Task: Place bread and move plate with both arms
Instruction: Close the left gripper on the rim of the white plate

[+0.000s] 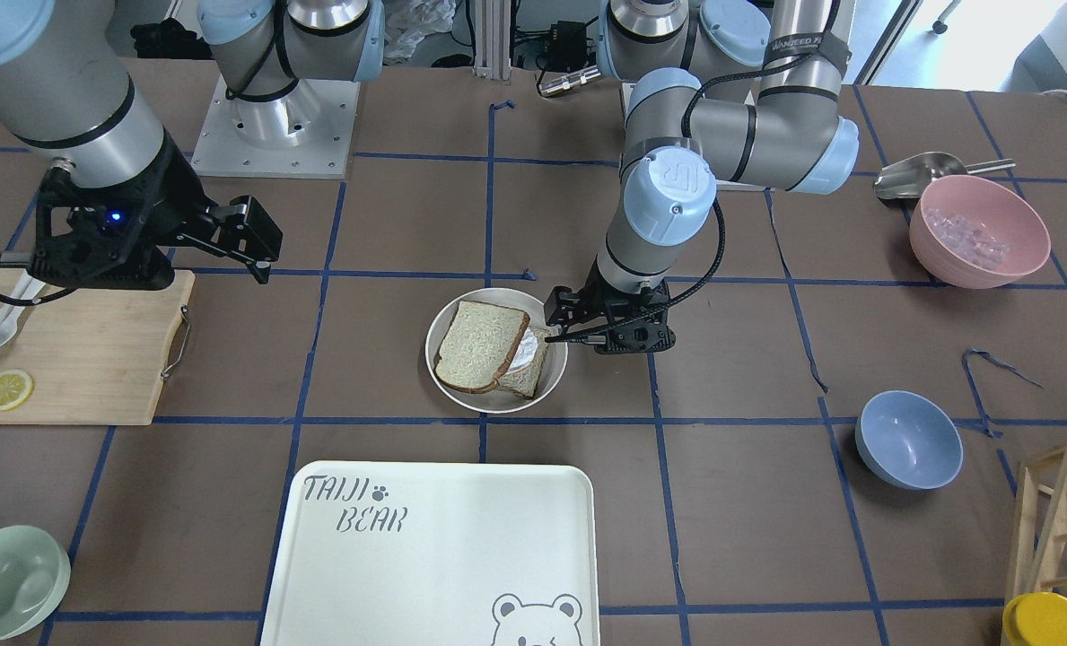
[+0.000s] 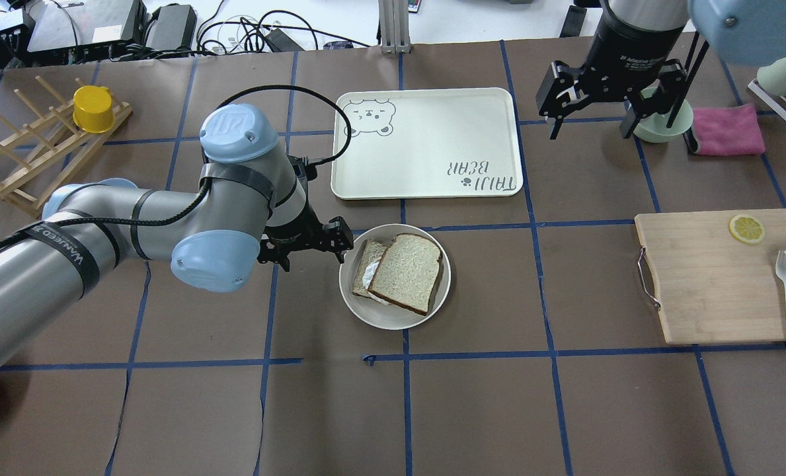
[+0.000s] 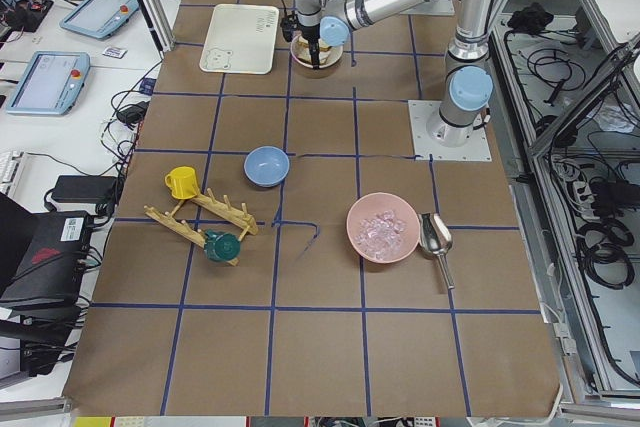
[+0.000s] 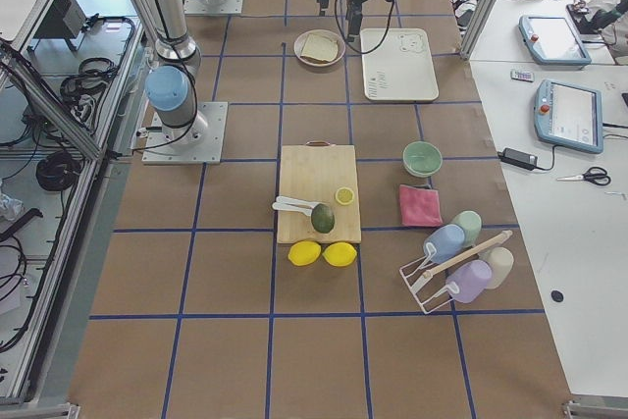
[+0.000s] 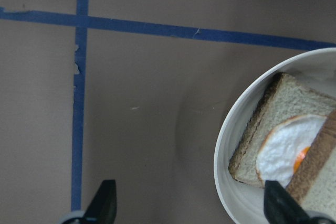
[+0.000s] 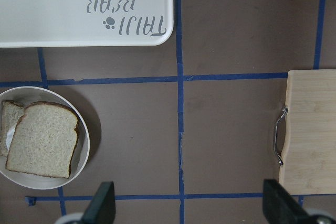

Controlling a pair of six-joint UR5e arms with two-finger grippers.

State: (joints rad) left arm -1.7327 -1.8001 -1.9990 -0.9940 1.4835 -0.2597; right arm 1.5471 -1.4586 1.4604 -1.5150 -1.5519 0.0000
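The bread (image 2: 407, 272) is a plain brown-crusted slice lying on the round cream plate (image 2: 379, 318), partly over a smaller slice with a fried egg (image 5: 283, 142). My left gripper (image 2: 313, 250) is open and empty, low at the plate's left rim. In the left wrist view (image 5: 191, 205) one fingertip (image 5: 278, 205) is over the plate's rim and the other is over the table. My right gripper (image 2: 592, 125) is open and empty, held high to the right of the tray. Its wrist view (image 6: 191, 203) shows the bread (image 6: 42, 139) and plate (image 6: 47, 184) far off.
The "TAIJI BEAR" tray (image 2: 426, 142) lies just beyond the plate. A wooden cutting board (image 2: 710, 277) with a lemon slice is at the right. A green bowl (image 2: 660, 125) and pink cloth (image 2: 726, 129) sit under the right arm. A blue bowl (image 1: 908, 440) and pink bowl (image 1: 979, 231) stand on the left arm's side.
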